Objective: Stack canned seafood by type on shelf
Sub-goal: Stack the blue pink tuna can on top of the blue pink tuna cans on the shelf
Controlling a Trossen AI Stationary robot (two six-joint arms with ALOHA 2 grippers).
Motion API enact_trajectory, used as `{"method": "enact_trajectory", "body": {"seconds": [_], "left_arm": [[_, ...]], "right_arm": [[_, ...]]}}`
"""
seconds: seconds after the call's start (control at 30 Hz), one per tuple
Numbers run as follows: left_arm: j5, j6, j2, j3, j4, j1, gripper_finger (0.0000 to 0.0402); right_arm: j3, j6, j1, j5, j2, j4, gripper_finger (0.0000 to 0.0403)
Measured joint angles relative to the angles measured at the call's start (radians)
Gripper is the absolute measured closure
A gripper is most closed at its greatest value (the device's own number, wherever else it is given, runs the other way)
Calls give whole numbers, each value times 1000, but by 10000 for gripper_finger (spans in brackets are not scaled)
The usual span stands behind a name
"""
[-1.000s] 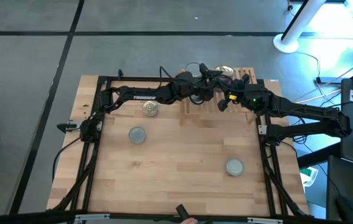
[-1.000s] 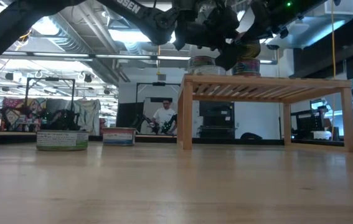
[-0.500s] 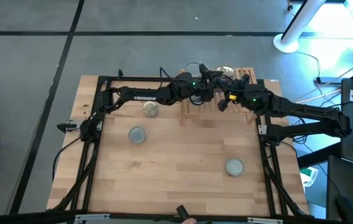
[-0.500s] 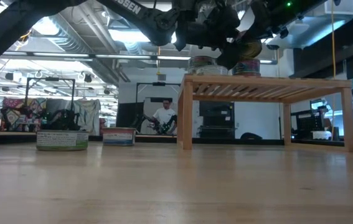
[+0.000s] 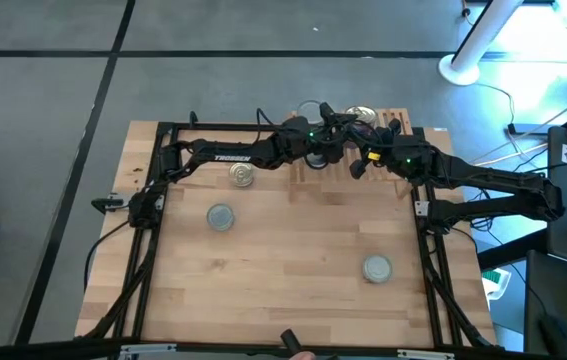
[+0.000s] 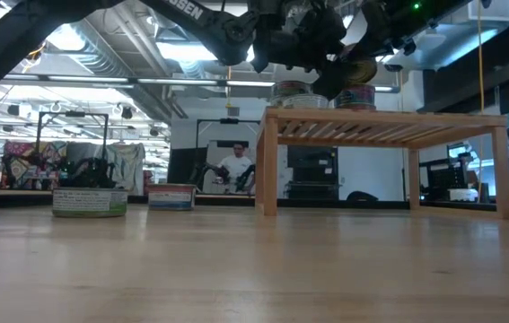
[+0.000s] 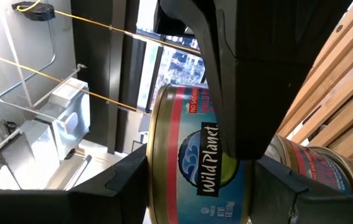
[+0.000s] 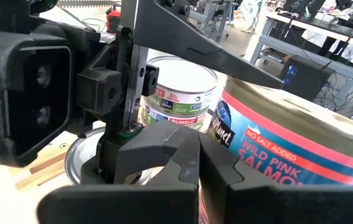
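Nothing has moved since the earlier frame. Nearest, three short round silver-topped tins (image 5: 377, 267) lie apart on the plank tabletop (image 5: 293, 250). Farther back, over the low slatted light-wood shelf (image 6: 389, 128), the left gripper (image 5: 335, 121) grasps a red-and-blue salmon can (image 7: 192, 165); beside it, the right gripper (image 5: 360, 165) hangs clenched, empty.

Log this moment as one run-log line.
left hand: shut on Wild Planet can, over shelf | right hand: shut, empty, beside it | three cans on table
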Motion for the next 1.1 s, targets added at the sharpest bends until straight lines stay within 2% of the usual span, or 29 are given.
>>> {"method": "enact_trajectory", "body": {"seconds": [0.43, 0.7, 1.1], "left_arm": [[-70, -1, -2, 7, -7, 0, 194], [-79, -42, -2, 104, -235, 0, 194], [-78, 49, -2, 111, -263, 0, 194]], "right_arm": [[0, 0, 0, 1, 0, 0, 397], [0, 0, 0, 0, 0, 0, 397], [0, 0, 0, -1, 0, 0, 397]]}}
